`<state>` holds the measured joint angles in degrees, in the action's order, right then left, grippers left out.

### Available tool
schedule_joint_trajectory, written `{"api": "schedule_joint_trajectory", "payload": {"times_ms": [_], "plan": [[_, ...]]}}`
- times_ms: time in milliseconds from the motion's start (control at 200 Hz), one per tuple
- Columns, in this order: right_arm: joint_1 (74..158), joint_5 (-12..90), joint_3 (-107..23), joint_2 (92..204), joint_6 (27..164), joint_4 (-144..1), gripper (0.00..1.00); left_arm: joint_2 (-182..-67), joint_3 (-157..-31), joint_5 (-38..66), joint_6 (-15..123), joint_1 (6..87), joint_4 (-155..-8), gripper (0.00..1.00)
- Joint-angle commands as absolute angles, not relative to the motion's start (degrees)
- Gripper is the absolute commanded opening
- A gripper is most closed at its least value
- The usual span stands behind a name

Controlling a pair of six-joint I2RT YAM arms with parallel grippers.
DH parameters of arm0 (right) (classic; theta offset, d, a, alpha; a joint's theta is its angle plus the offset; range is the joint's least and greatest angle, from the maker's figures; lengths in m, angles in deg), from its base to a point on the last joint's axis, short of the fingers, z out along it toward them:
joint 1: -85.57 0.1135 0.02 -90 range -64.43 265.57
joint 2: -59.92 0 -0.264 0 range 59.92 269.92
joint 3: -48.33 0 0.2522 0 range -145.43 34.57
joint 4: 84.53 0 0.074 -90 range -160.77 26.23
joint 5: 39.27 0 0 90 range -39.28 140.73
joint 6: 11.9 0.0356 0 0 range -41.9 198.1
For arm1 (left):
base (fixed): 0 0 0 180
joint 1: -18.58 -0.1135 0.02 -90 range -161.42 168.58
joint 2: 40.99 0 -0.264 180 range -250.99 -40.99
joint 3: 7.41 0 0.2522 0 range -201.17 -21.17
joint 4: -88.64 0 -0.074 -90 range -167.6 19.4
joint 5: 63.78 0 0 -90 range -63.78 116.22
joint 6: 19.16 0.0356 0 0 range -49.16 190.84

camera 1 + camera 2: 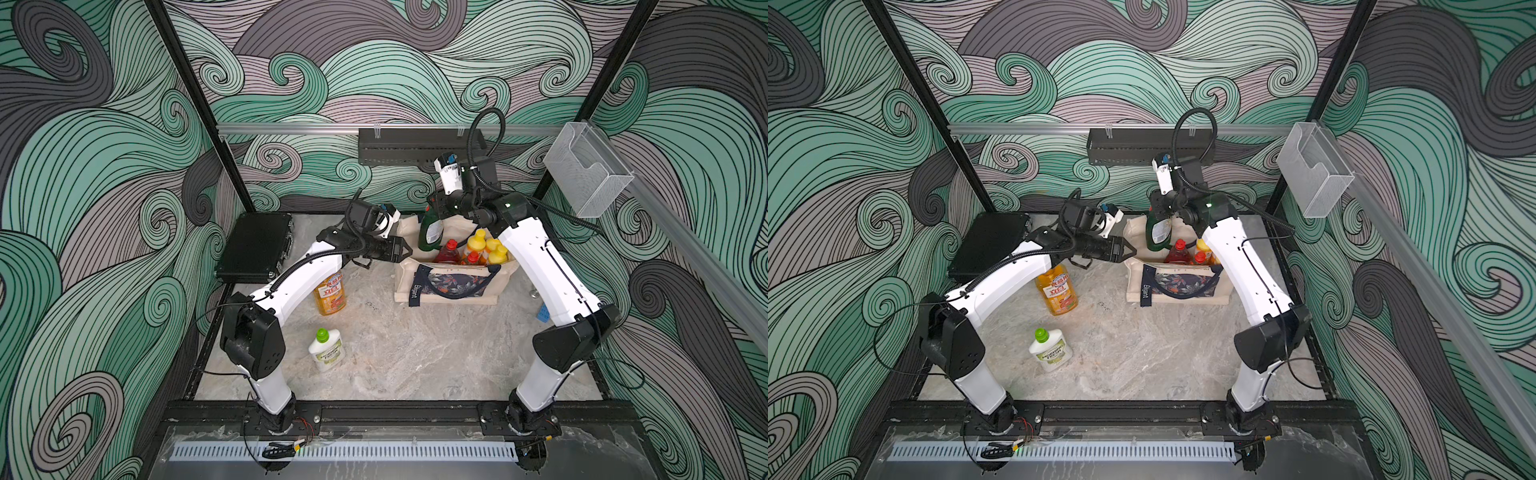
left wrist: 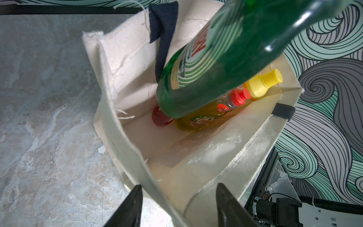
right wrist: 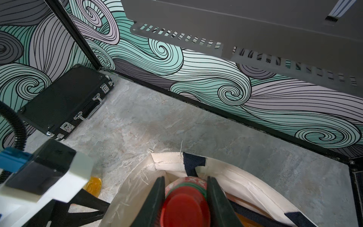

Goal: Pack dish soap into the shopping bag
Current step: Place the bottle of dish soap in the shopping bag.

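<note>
The cream shopping bag (image 1: 402,284) (image 1: 1133,286) stands open at the back of the table. My right gripper (image 1: 436,204) (image 3: 185,178) is shut on the red cap of a dark green dish soap bottle (image 1: 430,232) (image 2: 216,64), which hangs tilted with its base inside the bag mouth. My left gripper (image 1: 405,249) (image 2: 178,186) is open at the bag's left end, with the canvas rim (image 2: 121,127) running between its fingers. In the bag lie a red bottle (image 1: 448,251), a yellow-green bottle (image 2: 200,119) and yellow-capped orange ones (image 1: 478,241). An orange bottle (image 1: 330,293) and a white green-capped one (image 1: 326,349) stand on the table.
A black hard case (image 1: 255,247) (image 3: 64,102) lies at the back left corner. A black slotted tray (image 1: 415,145) hangs on the back rail above the bag. A silver-white wire-mesh holder (image 1: 586,170) sits on the right rail. A small blue object (image 1: 542,313) lies by the right arm.
</note>
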<state>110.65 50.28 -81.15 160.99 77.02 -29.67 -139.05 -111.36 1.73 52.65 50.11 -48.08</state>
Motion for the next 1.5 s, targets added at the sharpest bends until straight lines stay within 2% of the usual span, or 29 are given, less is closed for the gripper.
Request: {"api": "schedule_joint_trajectory", "payload": {"times_ms": [0,620,1121,1496], "plan": [[109.69,50.38,-80.24,159.43,77.86,-39.25,0.0,-138.74,-111.32,0.13,52.76,49.83,-47.39,0.58],[108.69,62.27,-63.75,155.9,78.01,-49.95,0.0,-138.37,-110.65,-1.11,52.55,49.87,-48.33,0.57],[108.59,70.58,-50.55,153.42,79.62,-64.38,0.0,-137.81,-110.03,-1.2,52.55,49.91,-48.74,0.57],[107.98,67.93,-44.65,152.45,82.15,-68.03,0.0,-137.45,-109.94,-1.27,53.02,49.94,-48.81,0.57]]}}
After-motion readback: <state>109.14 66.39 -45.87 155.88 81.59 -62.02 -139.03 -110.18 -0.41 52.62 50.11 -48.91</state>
